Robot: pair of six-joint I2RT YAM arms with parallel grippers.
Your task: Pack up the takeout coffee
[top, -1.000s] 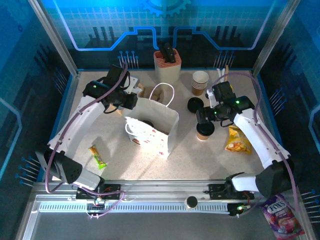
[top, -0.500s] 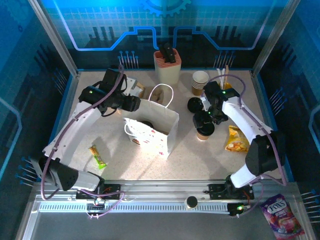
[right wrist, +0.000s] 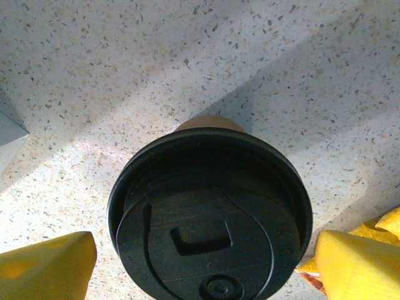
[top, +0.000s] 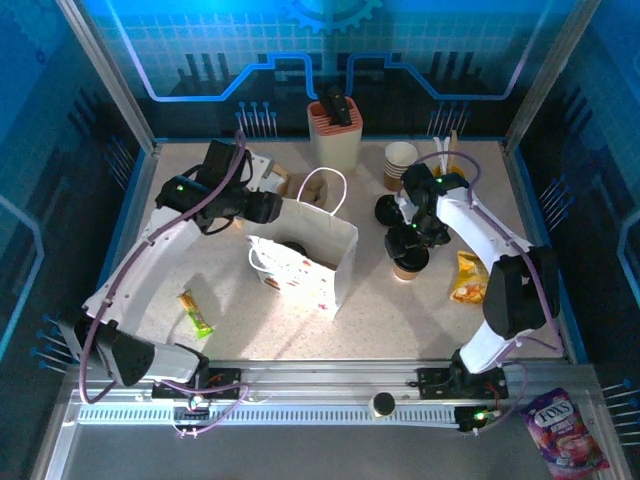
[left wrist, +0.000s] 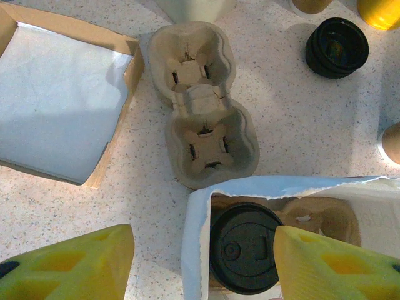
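One takeout coffee [right wrist: 209, 215], a tan cup with a black lid, stands on the table right of the white paper bag [top: 300, 270]. My right gripper [right wrist: 203, 265] hovers directly above it, open, a yellow finger on either side and a gap to the lid on both. A second lidded coffee [left wrist: 247, 247] sits inside the bag in a pulp carrier [left wrist: 319, 215]. My left gripper [left wrist: 200, 269] is open at the bag's back left corner, straddling the bag's rim [left wrist: 281, 184] and holding nothing. From above, the right gripper [top: 408, 240] covers the cup [top: 408, 264], and the left gripper [top: 268, 208] is at the bag.
An empty pulp cup carrier [left wrist: 203, 106] and a paper-lined cardboard box [left wrist: 59, 103] lie behind the bag. Loose black lids [top: 390, 210], stacked lidless cups [top: 400, 165], a tall container [top: 335, 130], a yellow snack bag [top: 470, 278] and a candy bar [top: 196, 313] are also on the table.
My left gripper has opened at the bag's edge. The right arm has lowered and turned its gripper over the lidded cup.
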